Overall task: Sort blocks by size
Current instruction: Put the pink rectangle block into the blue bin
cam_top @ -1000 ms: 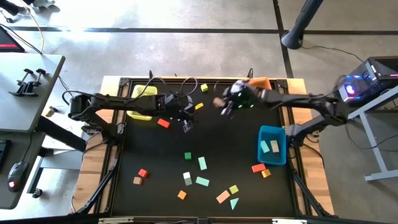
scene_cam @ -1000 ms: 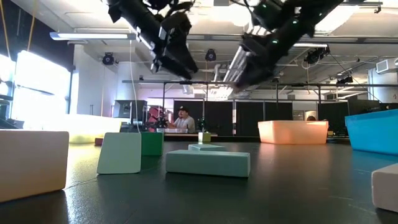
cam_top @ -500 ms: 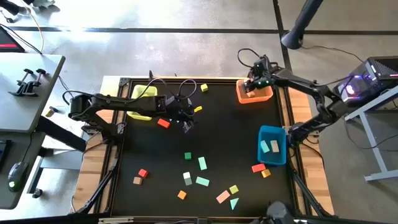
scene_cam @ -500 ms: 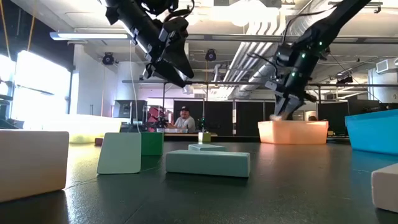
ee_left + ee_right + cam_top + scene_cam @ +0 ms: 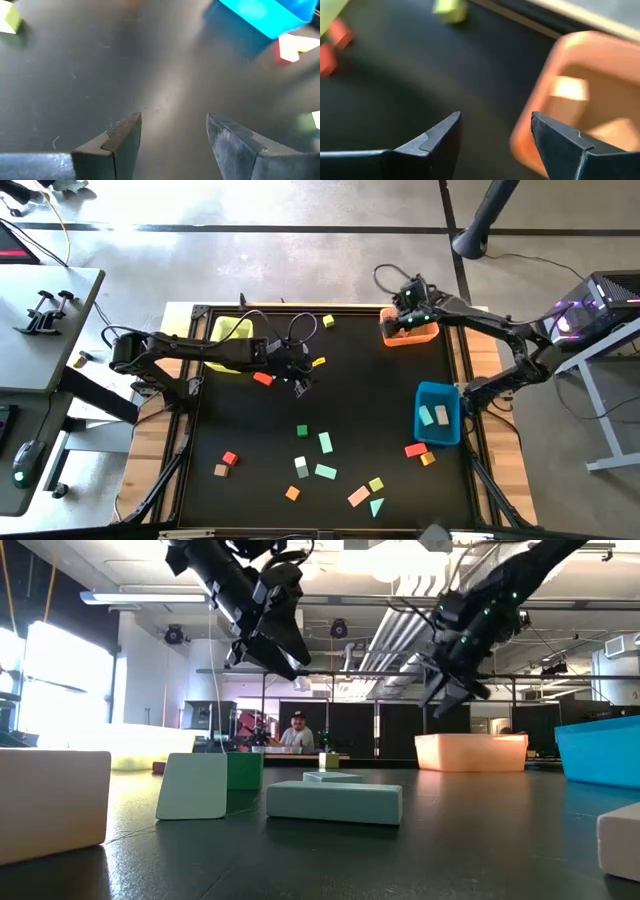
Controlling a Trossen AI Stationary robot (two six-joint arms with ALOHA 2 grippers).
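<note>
Grey concrete floor [image 5: 300,260] surrounds the table; a grey desk [image 5: 40,330] stands beside it.

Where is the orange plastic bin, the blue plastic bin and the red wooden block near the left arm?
orange plastic bin [image 5: 425,338]: high view, on its near rim.
blue plastic bin [image 5: 452,397]: high view, on its right wall.
red wooden block [image 5: 263,378]: high view, on its top face.

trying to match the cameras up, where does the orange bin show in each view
High view: orange bin at the mat's far right corner, under the right gripper.
Low view: orange bin right of centre, far back on the mat.
Left wrist view: not in it.
Right wrist view: orange bin just beyond the open fingers, tan blocks inside.
Shared landmark: blue bin.
</note>
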